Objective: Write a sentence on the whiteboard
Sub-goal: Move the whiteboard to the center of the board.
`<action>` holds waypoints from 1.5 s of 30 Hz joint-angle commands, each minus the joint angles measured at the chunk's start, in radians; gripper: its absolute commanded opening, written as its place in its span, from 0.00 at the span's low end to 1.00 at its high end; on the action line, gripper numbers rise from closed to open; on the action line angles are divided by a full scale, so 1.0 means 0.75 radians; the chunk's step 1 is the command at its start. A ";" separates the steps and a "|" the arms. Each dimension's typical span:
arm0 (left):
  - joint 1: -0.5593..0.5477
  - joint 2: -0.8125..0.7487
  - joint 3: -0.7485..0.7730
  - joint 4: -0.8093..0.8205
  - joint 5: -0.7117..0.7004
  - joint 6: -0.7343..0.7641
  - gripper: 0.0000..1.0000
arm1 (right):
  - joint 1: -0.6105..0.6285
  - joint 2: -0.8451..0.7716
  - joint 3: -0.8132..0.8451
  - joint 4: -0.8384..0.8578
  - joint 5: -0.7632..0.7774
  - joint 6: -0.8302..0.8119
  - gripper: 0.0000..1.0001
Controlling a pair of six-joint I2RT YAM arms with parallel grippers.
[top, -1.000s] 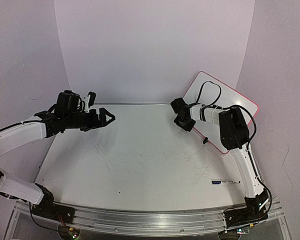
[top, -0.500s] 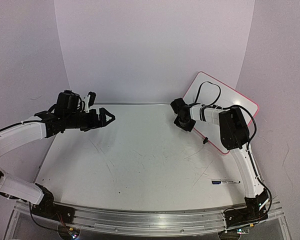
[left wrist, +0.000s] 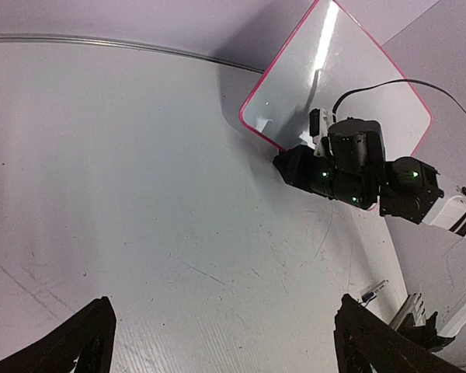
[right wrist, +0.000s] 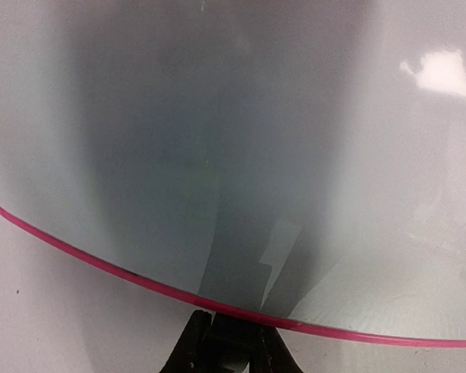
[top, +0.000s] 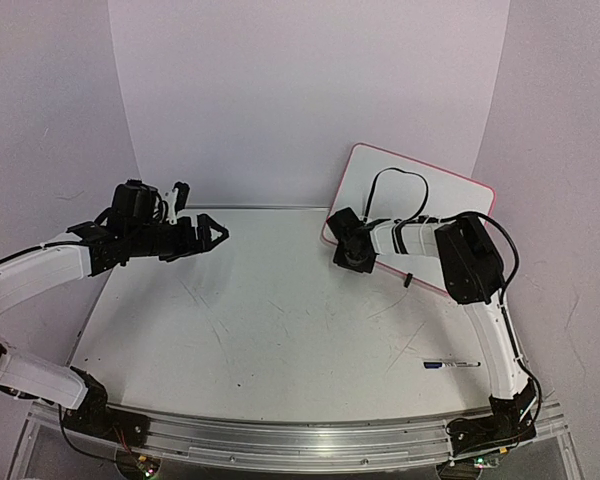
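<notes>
**A:** At the far right of the counter (top: 280, 330), the whiteboard (top: 450, 198) is tilted up, not lying flat. Right claw (top: 340, 238) has it by the lower rim, near the left corner.

**B:** Closed on it?

**A:** Yep. Wrist cam shows the fingers (right wrist: 196, 348) pinched over the pink rim, w/ the glossy face (right wrist: 217, 140) filling the rest. No lettering on it that I can see from any view.

**B:** And the left claw?

**A:** Left claw (top: 202, 212) is spread wide w/ nothing in it. It hangs above the counter's left side, well apart from the board.

**B:** Pen?

**A:** Pen (top: 450, 365) lies on the counter near the right arm's base. Neither claw has it.

**B:** So, risks?

**A:** Main one, imo: it's a thin-edge pinch near one corner, so most of the board's weight hangs off to one side. A quick swing or wrist roll & it could pivot in the grip or slip out, prob clattering onto the counter.

**B:** Cable too?

**A:** Yeah, the right arm's cable (top: 395, 172) loops across the board face and could snag or drag. Also, if the board gets set down by the pen, it may cover it or knock it off the near edge. And writing w/ only an edge hold would prob make it flex & skid under pen pressure. Needs laying flat or bracing first.
</notes>
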 commanded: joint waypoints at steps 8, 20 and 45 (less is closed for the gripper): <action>-0.004 -0.024 0.000 0.041 -0.136 -0.021 0.99 | 0.377 -0.136 -0.182 0.268 -0.328 -0.235 0.00; -0.004 -0.191 -0.140 0.043 -0.318 -0.145 0.99 | 0.677 -0.269 -0.429 0.302 -0.465 -0.326 0.00; -0.007 -0.220 0.007 -0.072 -0.352 -0.059 0.99 | 0.434 -1.287 -1.239 -0.061 -0.226 -0.061 0.98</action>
